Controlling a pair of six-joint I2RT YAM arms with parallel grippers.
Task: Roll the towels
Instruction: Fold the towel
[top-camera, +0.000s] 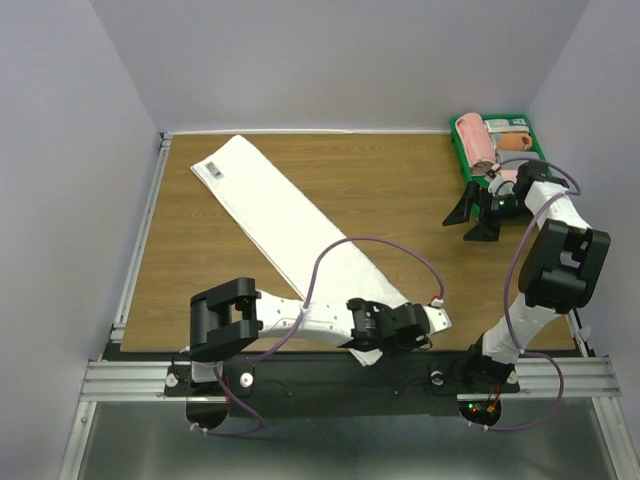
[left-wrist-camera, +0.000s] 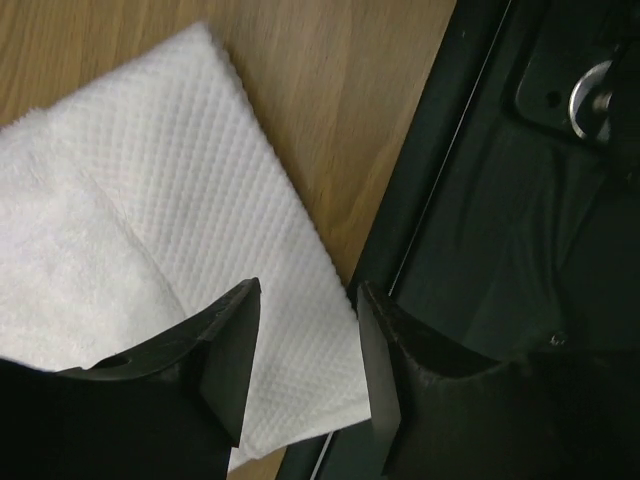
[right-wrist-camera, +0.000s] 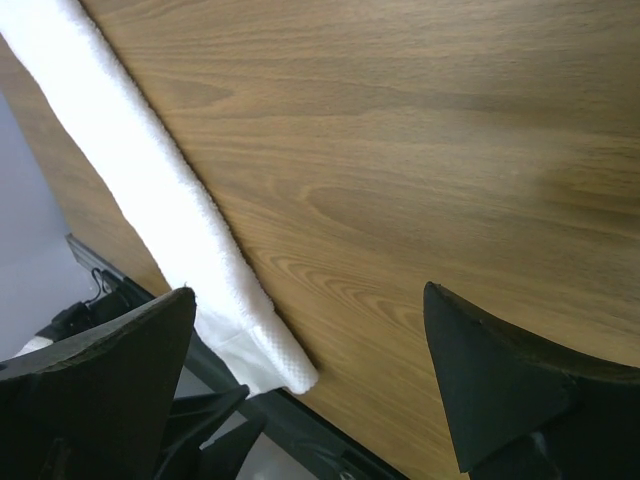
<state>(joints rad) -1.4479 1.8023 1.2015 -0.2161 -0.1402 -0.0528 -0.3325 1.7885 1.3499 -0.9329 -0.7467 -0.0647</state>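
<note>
The wood-grain bench (top-camera: 400, 190) takes up most of the top view. A long white towel (top-camera: 280, 215), folded into a narrow strip, lies flat on it. It runs diagonally from the far left corner down to the near edge, roughly in the middle, and it's not rolled at all yet.

The left arm (top-camera: 300, 315) reaches low across the near edge to the towel's near end. The right arm (top-camera: 555, 250) stands up on the right side and bends toward the far right corner.

In that corner sits a green basket (top-camera: 457, 150) with a rolled pink towel (top-camera: 474, 143) in it, plus what looks like a peach-coloured roll (top-camera: 512, 140) beside it. That one's small and partly hidden, so I'm not sure.

The right end effector (top-camera: 470, 220) is spread wide over bare wood just in front of the basket, holding nothing and well apart from the white towel.

The left end effector (left-wrist-camera: 308, 300) has only a narrow gap, with the fingers straddling the towel's near corner, the waffle-weave hem right by the black rail (left-wrist-camera: 480, 200). I can't tell from the wrist view whether the tips actually touch the cloth.

There's a small printed label (top-camera: 213, 170) on the towel's far end.
</note>
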